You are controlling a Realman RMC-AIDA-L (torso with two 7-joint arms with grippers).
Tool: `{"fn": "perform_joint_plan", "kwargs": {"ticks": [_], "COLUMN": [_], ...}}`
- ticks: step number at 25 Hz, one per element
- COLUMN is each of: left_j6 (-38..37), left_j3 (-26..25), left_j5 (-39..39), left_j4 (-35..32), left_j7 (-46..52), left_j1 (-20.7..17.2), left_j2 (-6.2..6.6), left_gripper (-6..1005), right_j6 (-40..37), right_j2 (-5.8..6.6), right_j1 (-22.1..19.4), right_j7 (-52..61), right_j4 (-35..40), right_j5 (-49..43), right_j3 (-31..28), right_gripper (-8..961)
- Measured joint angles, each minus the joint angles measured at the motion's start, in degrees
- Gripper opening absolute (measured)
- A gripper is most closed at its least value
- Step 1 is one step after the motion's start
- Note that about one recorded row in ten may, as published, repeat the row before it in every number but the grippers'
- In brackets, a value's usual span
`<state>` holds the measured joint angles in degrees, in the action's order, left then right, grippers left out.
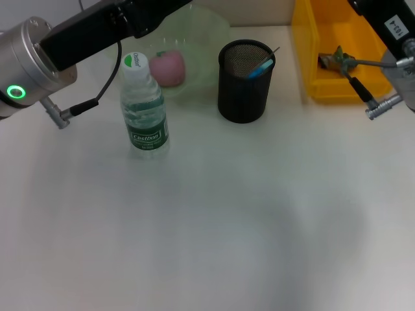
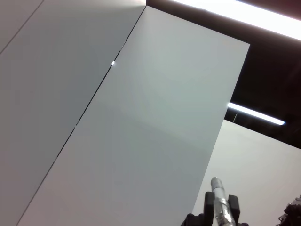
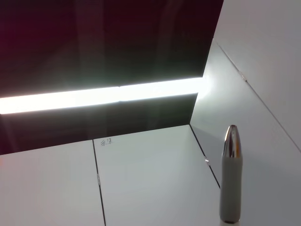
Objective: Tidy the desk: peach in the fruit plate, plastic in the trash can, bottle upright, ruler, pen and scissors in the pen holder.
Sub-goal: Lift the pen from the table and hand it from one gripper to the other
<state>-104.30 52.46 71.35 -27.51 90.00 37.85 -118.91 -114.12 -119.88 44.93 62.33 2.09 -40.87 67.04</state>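
Metal and black plastic of the left arm [image 1: 58, 39] filled the upper left corner of the head view, with a green ring light on its joint, and the arm stretched toward the far edge of the white surface [image 1: 207, 233]. Its claw was out of that view, so I cannot tell how its fingers stood; the left wrist view showed only wall panels and a ceiling lamp.

A clear water bottle [image 1: 144, 107] with a white cap stood upright on the surface, just in front of the pale green fruit plate [image 1: 204, 39]. The pink peach [image 1: 168, 67] lay in this plate, close behind the bottle. To the right of the plate stood the black mesh pen holder [image 1: 244, 81], and a blue item and a thin dark one leaned inside it against the right rim.

Farther right stood the yellow trash can [image 1: 311, 58], with a small crumpled piece of plastic [image 1: 336, 60] in it. The right arm [image 1: 389, 26] hung over this can at the upper right corner. Its claw was also not visible, so I cannot tell its state; the right wrist view showed a silver-tipped white pen [image 3: 230, 174] against the wall.
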Motion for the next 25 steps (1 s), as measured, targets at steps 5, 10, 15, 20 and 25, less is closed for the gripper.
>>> {"fn": "perform_joint_plan", "kwargs": {"ticks": [5,10,15,20,25], "left_j6": [-0.5,-0.7,-1.0,-1.1,-1.1], "left_j3": [0.1,0.2,0.3,0.4,0.4], "left_j5": [0.0,-0.2,-0.7,-0.7,-0.8], "left_j4": [0.0,0.0,0.0,0.0,0.0], "left_j7": [0.0,0.0,0.0,-0.1,-0.1], "left_j1": [0.0,-0.1,-0.1,-0.1,-0.1], "left_j2": [0.00,-0.02,-0.01,0.00,0.00], "left_gripper": [281,282,282,282,282], "right_j6": [0.1,0.4,0.4,0.4,0.9], "right_j2": [0.00,0.00,0.00,0.00,0.00], "right_j1": [-0.4,-0.5,-0.5,-0.5,-0.2], "right_j7": [-0.1,-0.1,-0.2,-0.2,-0.2], "right_j4": [0.2,0.0,-0.1,-0.1,-0.1], "right_j5": [0.0,0.0,-0.1,-0.4,-0.5], "right_j3": [-0.2,-0.1,0.2,0.4,0.7], "right_gripper": [136,136,136,136,137]}}
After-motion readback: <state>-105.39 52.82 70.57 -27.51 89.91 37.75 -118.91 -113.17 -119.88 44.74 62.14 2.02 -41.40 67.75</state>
